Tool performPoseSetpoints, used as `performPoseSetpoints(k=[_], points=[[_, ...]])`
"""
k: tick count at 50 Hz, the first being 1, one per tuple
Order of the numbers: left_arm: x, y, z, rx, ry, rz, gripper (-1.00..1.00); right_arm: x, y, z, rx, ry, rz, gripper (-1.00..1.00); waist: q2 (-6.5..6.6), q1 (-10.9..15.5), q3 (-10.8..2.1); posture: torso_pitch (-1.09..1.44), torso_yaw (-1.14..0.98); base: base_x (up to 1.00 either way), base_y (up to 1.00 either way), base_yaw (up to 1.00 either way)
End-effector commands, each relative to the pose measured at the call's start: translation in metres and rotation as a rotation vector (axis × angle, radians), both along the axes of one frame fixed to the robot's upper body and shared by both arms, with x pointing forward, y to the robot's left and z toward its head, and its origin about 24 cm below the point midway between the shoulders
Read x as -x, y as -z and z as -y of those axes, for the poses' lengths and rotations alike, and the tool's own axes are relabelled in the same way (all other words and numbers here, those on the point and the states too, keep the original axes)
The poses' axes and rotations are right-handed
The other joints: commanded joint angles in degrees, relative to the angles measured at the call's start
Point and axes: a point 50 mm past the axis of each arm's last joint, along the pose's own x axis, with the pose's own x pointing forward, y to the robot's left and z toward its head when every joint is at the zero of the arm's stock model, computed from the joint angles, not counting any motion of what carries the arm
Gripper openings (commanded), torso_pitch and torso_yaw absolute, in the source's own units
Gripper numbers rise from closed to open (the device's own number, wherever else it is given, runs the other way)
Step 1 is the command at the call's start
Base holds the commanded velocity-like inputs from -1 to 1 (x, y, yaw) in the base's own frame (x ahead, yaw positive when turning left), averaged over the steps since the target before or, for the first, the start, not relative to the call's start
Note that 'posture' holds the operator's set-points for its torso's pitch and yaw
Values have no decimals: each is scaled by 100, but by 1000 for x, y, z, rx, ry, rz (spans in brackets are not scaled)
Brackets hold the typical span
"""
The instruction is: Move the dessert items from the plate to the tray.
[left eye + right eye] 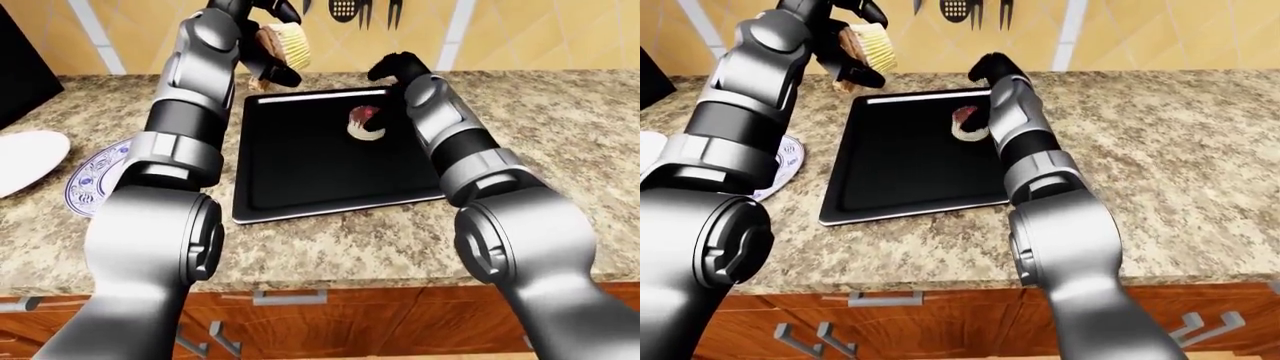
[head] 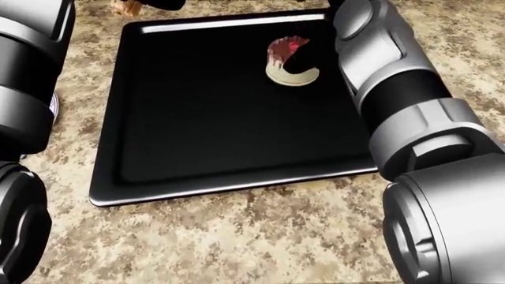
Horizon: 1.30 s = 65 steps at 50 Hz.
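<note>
My left hand (image 1: 268, 46) is shut on a cupcake (image 1: 288, 42) with a pale wrapper, held tilted in the air above the top left corner of the black tray (image 1: 300, 172). A second dessert (image 1: 366, 124), red-topped with a pale base, lies on the tray near its top right, also in the head view (image 2: 290, 62). My right hand (image 1: 396, 67) hovers just beyond that dessert over the tray's top edge, fingers loosely curled and holding nothing. The blue-patterned plate (image 1: 95, 178) lies left of the tray, mostly hidden by my left arm.
A plain white plate (image 1: 25, 159) lies at the far left of the granite counter (image 1: 560, 135). Dark utensils (image 1: 345, 9) hang on the tiled wall above the tray. Wooden drawers (image 1: 330, 322) with metal handles run below the counter edge.
</note>
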Motion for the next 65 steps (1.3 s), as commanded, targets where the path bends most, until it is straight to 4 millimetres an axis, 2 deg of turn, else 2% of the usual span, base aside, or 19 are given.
performPoseSetpoints(k=[1, 8, 12, 19, 28, 31, 38, 47, 49, 54, 59, 65], points=[[8, -30, 3, 2, 14, 114, -100, 1, -30, -3, 10, -16, 108, 96, 5, -1, -212, 0, 0, 0, 0, 0], [8, -30, 2, 2, 13, 112, -100, 1, -31, -3, 5, -17, 107, 100, 2, 0, -219, 0, 0, 0, 0, 0], [8, -29, 3, -1, 15, 112, -100, 2, -39, -1, -26, -8, 133, 100, 1, 1, -221, 0, 0, 0, 0, 0], [6, -20, 11, -63, 46, 107, -100, 10, -88, 15, -262, 82, 331, 100, -14, 26, -205, 0, 0, 0, 0, 0], [0, -2, 19, -222, 8, 92, -100, 15, -110, 25, -322, 95, 424, 100, -73, 17, -199, 0, 0, 0, 0, 0], [1, -6, 22, -304, -19, 80, -100, 18, -119, 27, -348, 92, 448, 100, -90, 19, -202, 0, 0, 0, 0, 0], [1, -9, 32, -514, -70, 34, -100, 19, -121, 28, -346, 86, 452, 100, -129, 31, -179, 0, 0, 0, 0, 0], [-1, 5, 43, -817, -137, 33, -100, 19, -123, 27, -345, 79, 458, 100, -171, 33, -179, 0, 0, 0, 0, 0], [-2, 14, 48, -901, -142, 61, -100, 19, -121, 25, -340, 74, 455, 100, -178, 34, -180, 0, 0, 0, 0, 0], [-3, 27, 61, -960, -100, 87, -100, 19, -122, 24, -336, 69, 454, 100, -200, 33, -191, 0, 0, 0, 0, 0], [-2, 28, 69, -1001, -72, 140, -100, 18, -121, 23, -328, 65, 451, 100, -219, 32, -195, 0, 0, 0, 0, 0], [-1, 40, 77, -1037, -32, 157, -100, 18, -119, 20, -320, 57, 447, 100, -218, 38, -195, 0, 0, 0, 0, 0]])
